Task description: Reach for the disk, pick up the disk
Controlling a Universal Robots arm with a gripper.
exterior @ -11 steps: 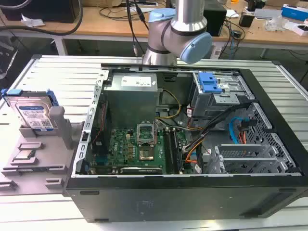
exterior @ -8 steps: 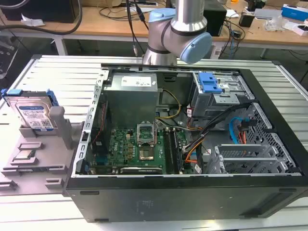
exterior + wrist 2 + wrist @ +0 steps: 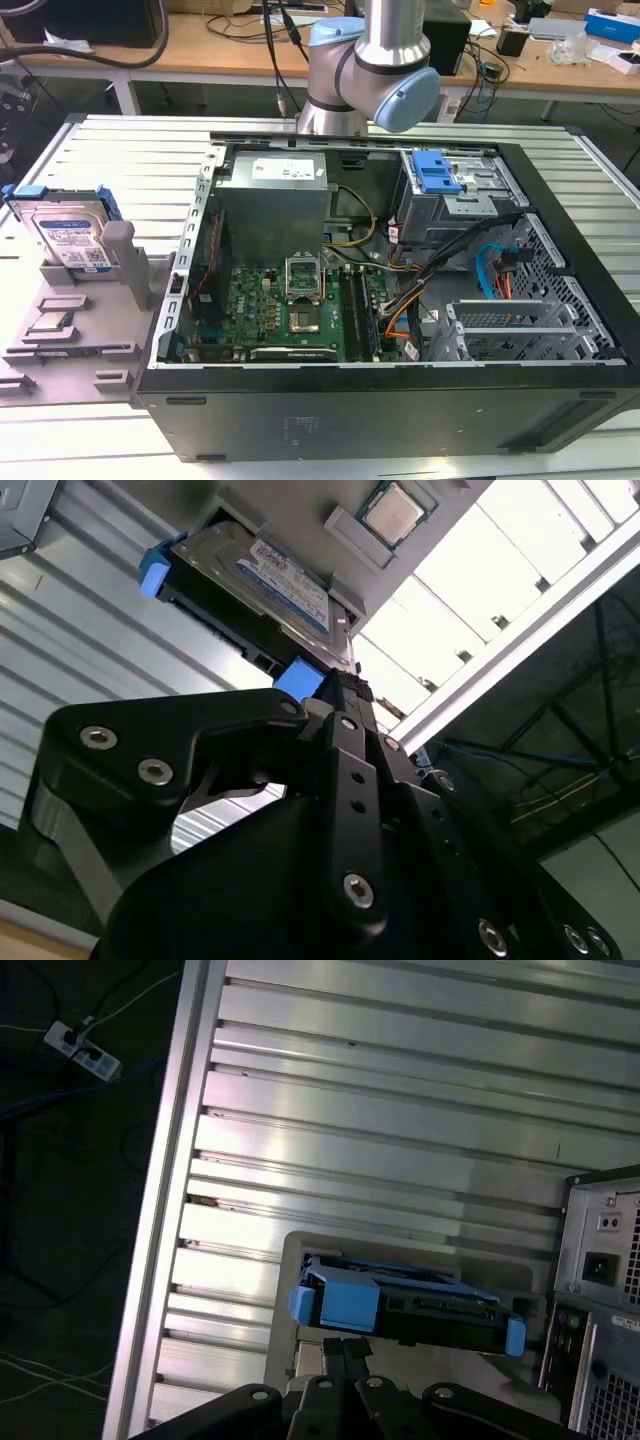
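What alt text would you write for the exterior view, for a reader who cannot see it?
A disk stands in a grey holder at the exterior view's left, beside an open computer case on a slatted table. A robot arm rises behind the case.

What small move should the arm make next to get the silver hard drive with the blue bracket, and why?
Probably ease the claw closer to the flat silver hard drive with the blue plastic bracket. It stands on edge in its grey holder, untouched in the exterior view, and lies ahead of the claw in both wrist views.
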